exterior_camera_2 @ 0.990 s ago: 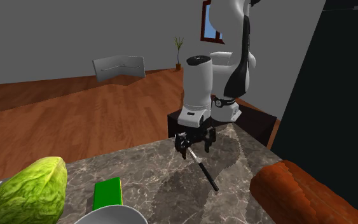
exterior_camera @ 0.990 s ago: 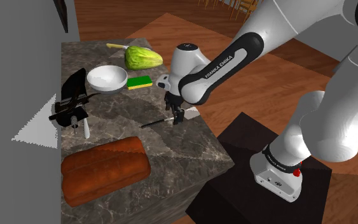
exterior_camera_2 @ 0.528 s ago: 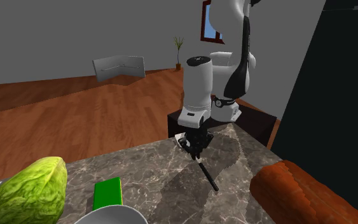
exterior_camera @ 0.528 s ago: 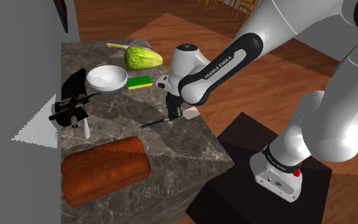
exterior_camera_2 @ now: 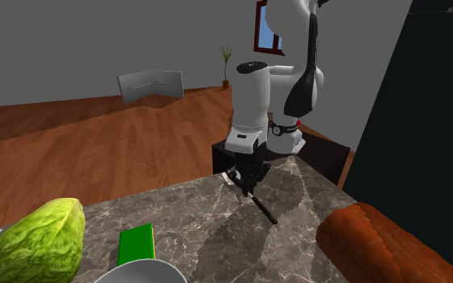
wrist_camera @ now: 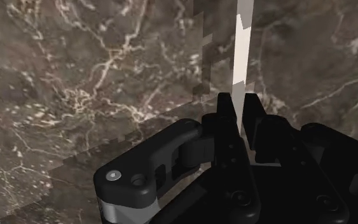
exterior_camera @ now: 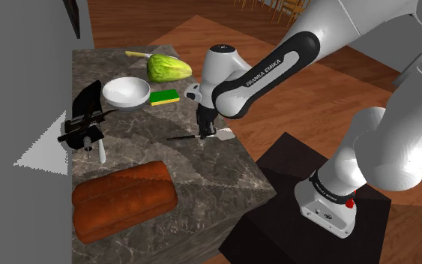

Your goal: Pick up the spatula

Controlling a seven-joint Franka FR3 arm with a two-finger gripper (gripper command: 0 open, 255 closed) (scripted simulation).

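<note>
Clamping the spatula over the marble counter

Gripper [exterior_camera: 204, 133] is closed on the spatula [wrist_camera: 241, 57]. In the wrist view the two black fingers [wrist_camera: 225, 121] pinch the thin pale blade edge-on between them, with the blade running straight out past the tips over the veined stone.

Arm pose: the arm rises from the dark stand [exterior_camera: 291, 161] at the shoulder view's lower right and arches up and over toward that view's left. The forearm slants down to the wrist and the hand points about straight down at the marble counter [exterior_camera: 202, 176].

In the shoulder view the spatula lies roughly level, near the counter edge closest to the stand. Its dark handle sticks out toward that view's left and the light blade toward the right of the fingers. In the second exterior view the handle slopes down from the hand toward the stone. Cannot tell whether its far end touches the surface.

Other items sit well apart from the hand:
- a reddish-brown loaf [exterior_camera: 123, 199]
- a white bowl [exterior_camera: 126, 92]
- a green and yellow sponge [exterior_camera: 164, 97]
- a pale green lettuce [exterior_camera: 169, 68]
- a black tool [exterior_camera: 84, 120] at the counter's wall side
</note>
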